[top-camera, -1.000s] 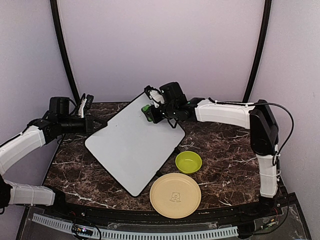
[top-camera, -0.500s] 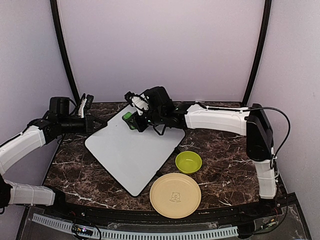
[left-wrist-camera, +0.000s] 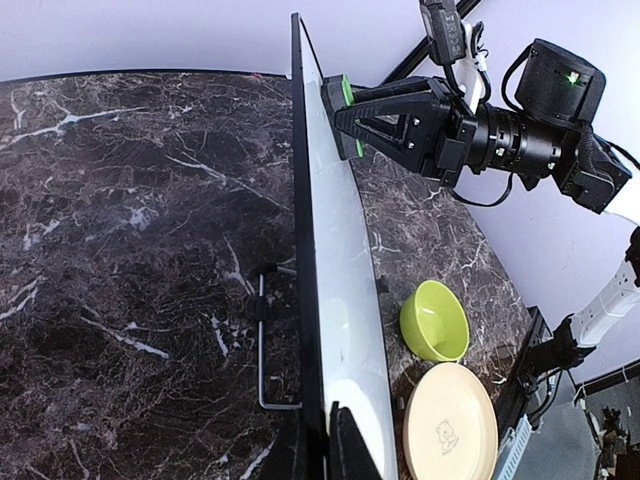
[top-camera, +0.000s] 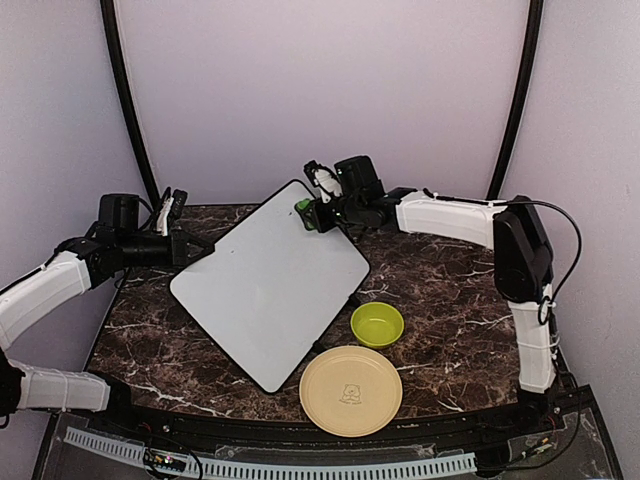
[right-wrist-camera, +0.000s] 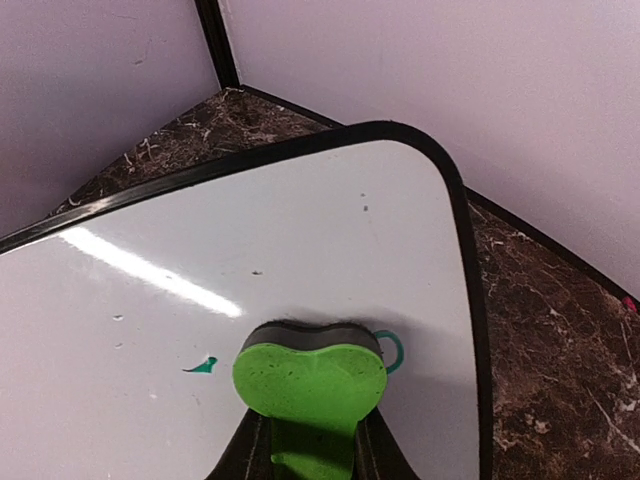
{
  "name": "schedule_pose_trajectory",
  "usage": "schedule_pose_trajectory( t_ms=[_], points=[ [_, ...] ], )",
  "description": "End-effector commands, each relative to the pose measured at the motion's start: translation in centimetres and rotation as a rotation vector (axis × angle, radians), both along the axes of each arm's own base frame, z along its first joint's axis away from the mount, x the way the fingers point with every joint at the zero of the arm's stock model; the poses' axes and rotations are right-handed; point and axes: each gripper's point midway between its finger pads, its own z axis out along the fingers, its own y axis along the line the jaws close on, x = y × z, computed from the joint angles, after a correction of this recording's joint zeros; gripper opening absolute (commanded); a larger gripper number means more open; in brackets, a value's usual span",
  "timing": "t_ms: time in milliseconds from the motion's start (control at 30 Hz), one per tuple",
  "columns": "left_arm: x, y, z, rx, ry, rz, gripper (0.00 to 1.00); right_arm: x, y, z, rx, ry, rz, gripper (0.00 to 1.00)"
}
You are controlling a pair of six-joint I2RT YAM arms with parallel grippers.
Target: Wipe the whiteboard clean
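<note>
Right claw (top-camera: 314, 214) pinched a green eraser (top-camera: 302, 209) tight between its two fingers. It reached far across the table (top-camera: 450, 290) from the right side. The eraser sat on the far corner of the whiteboard (top-camera: 270, 290), close to the back wall. Its dark soft side looked pressed against the white face there. The green back of the eraser faced the wrist camera.

Two small blue-green marks (right-wrist-camera: 203, 366) showed on the whiteboard right by the eraser. One was a tiny smear to its left. The other was a little curl that peeked out from its right edge. A few tiny dots were scattered higher up on the white face. Everything else on it looked clean and shiny.

The left claw (top-camera: 190, 250) was squeezed shut on the thin black rim at the left corner of the whiteboard. One finger was on each side of the rim.

The whiteboard lay in the middle of the dark marble table, turned so that one corner pointed to the near edge. A thin wire stand (left-wrist-camera: 262, 340) showed on the table under it.

A small green bowl (top-camera: 377, 324) stood just beside the right edge of the whiteboard. A round tan plate (top-camera: 350, 390) sat near the bowl, closer to the front. The bowl and the plate did not touch.
</note>
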Motion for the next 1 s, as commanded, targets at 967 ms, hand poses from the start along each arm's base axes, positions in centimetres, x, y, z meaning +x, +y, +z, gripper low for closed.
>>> schedule_pose_trajectory(
  t_ms=[967],
  points=[
    [-3.0,-2.9,1.4,-0.022,-0.097,-0.23,0.0,-1.4,2.3,-1.8,-0.046,0.11,0.114,0.0]
  ],
)
